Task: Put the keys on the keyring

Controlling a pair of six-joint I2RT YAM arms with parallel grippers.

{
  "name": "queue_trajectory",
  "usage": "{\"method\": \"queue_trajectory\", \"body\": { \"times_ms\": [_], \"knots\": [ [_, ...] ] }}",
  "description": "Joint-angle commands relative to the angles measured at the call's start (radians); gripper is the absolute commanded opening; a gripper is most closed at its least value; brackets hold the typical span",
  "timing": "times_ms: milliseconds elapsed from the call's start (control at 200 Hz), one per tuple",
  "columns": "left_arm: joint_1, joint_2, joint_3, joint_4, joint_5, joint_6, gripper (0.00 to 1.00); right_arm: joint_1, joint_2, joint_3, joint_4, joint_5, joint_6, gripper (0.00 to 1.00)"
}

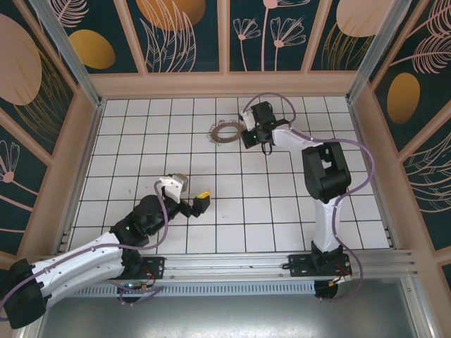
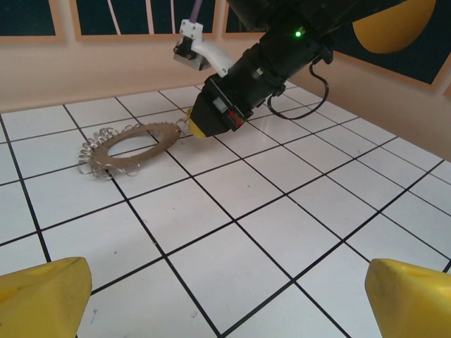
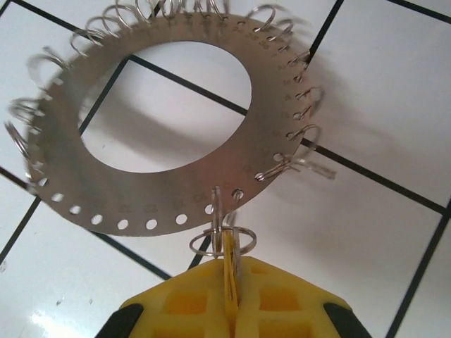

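Near the bases, the left end effector [image 1: 202,198] is hanging wide open, well apart from the work. Farther out, the right end effector [image 3: 229,306] is pinching the keys [image 3: 229,266] — edge-on, pointing straight at the near rim of the keyring [image 3: 67,158], which is tilted just beyond, its near side lifted off the desk [image 3: 373,105].

Wears white shells over black joints on the left arm [image 1: 77,260] and right arm [image 1: 323,222], trails lilac cables [image 1: 166,211] along both, ends in yellow fingertips [image 3: 176,310] moulded with square pockets, shows a green light [image 2: 299,33].
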Motion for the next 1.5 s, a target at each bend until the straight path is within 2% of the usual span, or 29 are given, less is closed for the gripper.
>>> {"method": "queue_trajectory", "body": {
  "times_ms": [0,70,160,270,310,330,340,345,360,440,540,576,641,716,821,916,1006,1096,1211,1311,1441,1496],
  "knots": [
    [-0.003,0.01,0.044,0.035,0.018,0.02,0.99,-0.015,-0.096,-0.07,0.074,-0.02,0.042,0.12],
    [-0.003,0.013,0.057,0.025,0.023,0.022,0.99,-0.017,-0.145,-0.128,0.093,-0.014,0.053,0.18],
    [-0.003,0.023,0.074,0.016,0.021,0.021,0.99,-0.018,-0.236,-0.222,0.125,0.005,0.066,0.36],
    [-0.003,0.06,0.1,0.013,-0.005,0.008,0.99,-0.017,-0.348,-0.314,0.132,0.043,0.069,0.52],
    [-0.003,0.08,0.113,0.016,-0.022,-0.001,0.99,-0.018,-0.399,-0.352,0.139,0.047,0.071,0.66],
    [-0.003,0.089,0.118,0.02,-0.028,-0.006,0.99,-0.015,-0.428,-0.374,0.148,0.049,0.071,0.79],
    [-0.003,0.095,0.121,0.021,-0.032,-0.009,0.99,-0.016,-0.446,-0.386,0.153,0.049,0.071,0.93],
    [-0.003,0.097,0.123,0.022,-0.032,-0.009,0.99,-0.016,-0.453,-0.393,0.156,0.051,0.071,0.96],
    [-0.003,0.104,0.127,0.025,-0.034,-0.011,0.99,-0.016,-0.478,-0.411,0.165,0.055,0.073,0.99],
    [-0.002,0.152,0.157,0.038,-0.064,-0.019,0.99,-0.015,-0.628,-0.525,0.232,0.07,0.081,0.99],
    [0.021,0.233,0.192,0.051,-0.157,-0.001,0.99,-0.019,-0.84,-0.704,0.363,0.141,0.102,0.99],
    [0.063,0.259,0.195,0.069,-0.17,-0.014,0.99,-0.026,-0.921,-0.778,0.422,0.181,0.112,0.99],
    [0.187,0.292,0.19,0.105,-0.115,-0.076,0.99,-0.056,-1.029,-0.884,0.513,0.224,0.131,0.99],
    [0.292,0.32,0.174,0.166,-0.087,-0.087,0.99,-0.102,-1.1,-0.973,0.592,0.257,0.145,0.99],
    [0.336,0.346,0.154,0.234,-0.201,-0.018,0.99,-0.157,-1.176,-1.128,0.748,0.366,0.168,0.99],
    [0.373,0.352,0.134,0.261,-0.273,0.043,0.99,-0.223,-1.207,-1.249,0.884,0.361,0.174,0.99],
    [0.409,0.349,0.113,0.279,-0.341,0.072,0.99,-0.299,-1.183,-1.307,0.962,0.335,0.206,0.99],
    [0.458,0.343,0.075,0.332,-0.369,0.086,0.99,-0.364,-1.112,-1.353,1.1,0.226,0.18,0.99],
    [0.517,0.368,0.032,0.424,-0.422,0.123,0.99,-0.379,-0.97,-1.388,1.33,0.173,0.112,0.99],
    [0.552,0.433,0.011,0.506,-0.442,0.19,0.99,-0.384,-0.827,-1.354,1.418,0.177,0.089,0.99],
    [0.6,0.531,0.0,0.624,-0.394,0.213,0.99,-0.416,-0.654,-1.358,1.628,0.174,0.129,0.99],
    [0.619,0.581,-0.013,0.705,-0.37,0.228,0.99,-0.431,-0.588,-1.334,1.638,0.144,0.142,0.99]
  ]
}}
